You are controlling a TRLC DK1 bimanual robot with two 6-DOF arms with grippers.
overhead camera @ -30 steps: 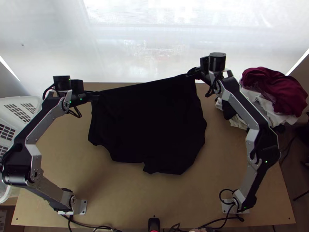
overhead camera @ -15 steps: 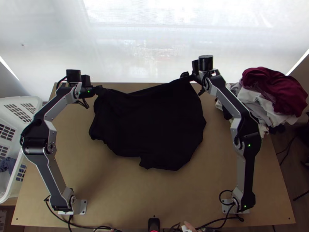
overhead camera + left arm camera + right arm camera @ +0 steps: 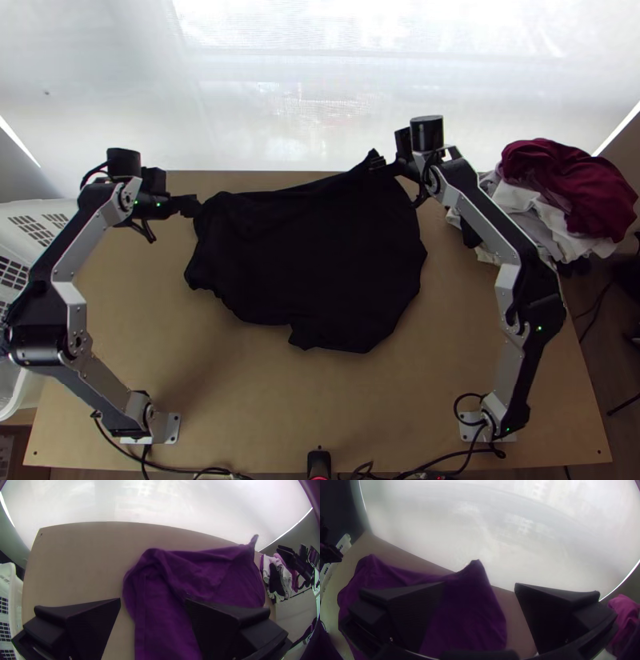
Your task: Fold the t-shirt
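The dark t-shirt (image 3: 312, 256) lies loosely spread on the table, its far edge slightly slack and its lower outline uneven. By its upper left corner is my left gripper (image 3: 192, 206). My right gripper (image 3: 382, 164) is over the upper right corner. Purple in the left wrist view, the shirt (image 3: 206, 570) shows a rumpled fold near my left gripper (image 3: 153, 601), whose fingers stand wide apart. A pointed corner of the shirt (image 3: 475, 570) rises between the parted fingers of my right gripper (image 3: 480, 586), which is open too.
Piled clothes (image 3: 568, 192), dark red and white, sit at the table's right edge. A white basket (image 3: 48, 216) stands beyond the left edge. Bare wood of the table (image 3: 320, 400) lies between the shirt and the arm bases.
Both grippers have let go of the shirt. Its top edge, first pulled straight, slackened as the corners drew inward. My left gripper moved right, then back left; my right one shifted slightly left.
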